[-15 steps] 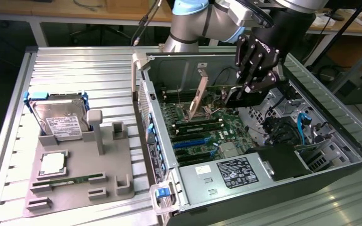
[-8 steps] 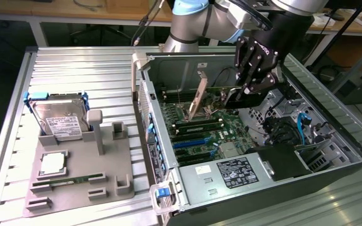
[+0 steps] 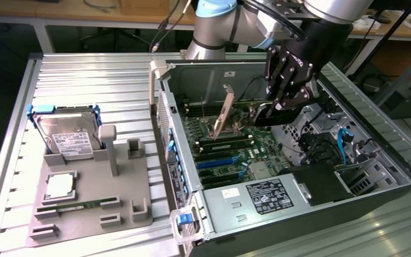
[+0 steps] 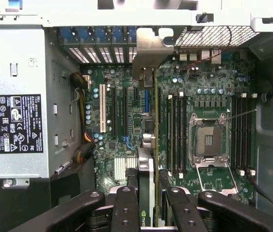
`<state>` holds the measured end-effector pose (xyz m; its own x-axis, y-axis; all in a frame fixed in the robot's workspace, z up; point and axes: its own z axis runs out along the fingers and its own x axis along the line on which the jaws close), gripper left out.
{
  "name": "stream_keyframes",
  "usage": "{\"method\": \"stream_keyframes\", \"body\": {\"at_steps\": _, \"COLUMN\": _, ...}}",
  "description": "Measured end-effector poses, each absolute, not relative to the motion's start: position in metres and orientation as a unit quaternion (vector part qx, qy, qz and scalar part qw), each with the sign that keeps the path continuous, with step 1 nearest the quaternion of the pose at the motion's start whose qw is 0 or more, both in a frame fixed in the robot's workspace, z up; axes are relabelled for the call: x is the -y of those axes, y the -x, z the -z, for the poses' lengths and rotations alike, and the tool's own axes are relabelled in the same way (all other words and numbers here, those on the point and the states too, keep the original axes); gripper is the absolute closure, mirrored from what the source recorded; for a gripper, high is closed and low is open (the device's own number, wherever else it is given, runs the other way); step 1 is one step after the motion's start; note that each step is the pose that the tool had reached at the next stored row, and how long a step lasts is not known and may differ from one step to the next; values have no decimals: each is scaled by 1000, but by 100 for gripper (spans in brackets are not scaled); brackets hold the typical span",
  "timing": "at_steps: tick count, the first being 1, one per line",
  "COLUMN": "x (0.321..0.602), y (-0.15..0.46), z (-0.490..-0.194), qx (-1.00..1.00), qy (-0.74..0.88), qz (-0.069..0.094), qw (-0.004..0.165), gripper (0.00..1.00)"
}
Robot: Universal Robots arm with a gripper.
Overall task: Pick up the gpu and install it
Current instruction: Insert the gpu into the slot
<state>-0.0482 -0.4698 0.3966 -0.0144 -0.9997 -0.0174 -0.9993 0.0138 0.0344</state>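
Inside the open computer case (image 3: 205,75), the end effector (image 3: 286,106) is clamped on one end of the gpu (image 4: 147,169) (edge-on over the motherboard (image 4: 213,92), bracket (image 4: 148,53) toward the rear grille (image 4: 213,36)); any skew to the expansion slots (image 4: 129,113) could jam the bracket or flex the card.

The gpu (image 4: 146,186) stands between memory sticks (image 4: 176,135) and empty slots (image 4: 111,108) — little room, seemingly — power supply (image 4: 20,121) beyond.

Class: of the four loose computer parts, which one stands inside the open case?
The gpu, on edge over the motherboard, gripped by the pincer; the hard drive, processor and memory stick rest on the grey holder.
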Motion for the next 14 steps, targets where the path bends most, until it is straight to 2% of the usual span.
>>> {"method": "stream_keyframes", "body": {"at_steps": 14, "x": 470, "y": 48, "z": -378, "qx": 712, "qy": -702, "qz": 18, "qw": 6, "gripper": 73}}
